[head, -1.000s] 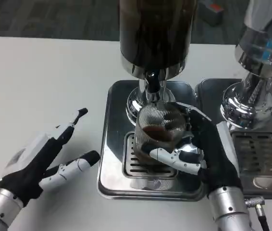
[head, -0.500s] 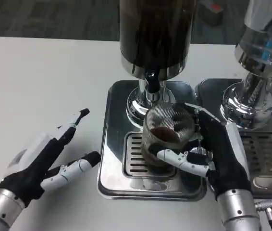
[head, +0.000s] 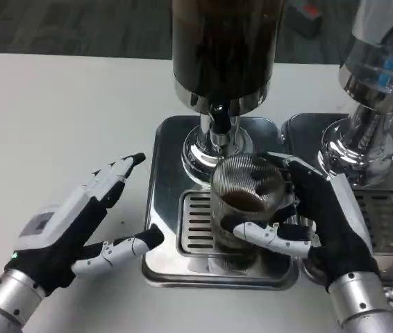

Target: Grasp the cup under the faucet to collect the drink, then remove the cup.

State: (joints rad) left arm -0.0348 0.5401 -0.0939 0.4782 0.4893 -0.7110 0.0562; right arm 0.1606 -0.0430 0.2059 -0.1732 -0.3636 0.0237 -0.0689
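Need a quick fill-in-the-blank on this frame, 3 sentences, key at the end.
1. The ribbed glass cup is held by the robot's ______ hand.
2. The left hand holds nothing; it hovers over the ______ table with fingers apart.
3. The cup sits over the slotted grate of the steel drip ______, below the dark dispenser.

Missing words: right; white; tray

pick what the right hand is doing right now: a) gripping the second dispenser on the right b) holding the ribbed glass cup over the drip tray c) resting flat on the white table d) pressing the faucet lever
b: the right hand wraps the ribbed cup with dark drink in it, above the grille of the drip tray, below the faucet.
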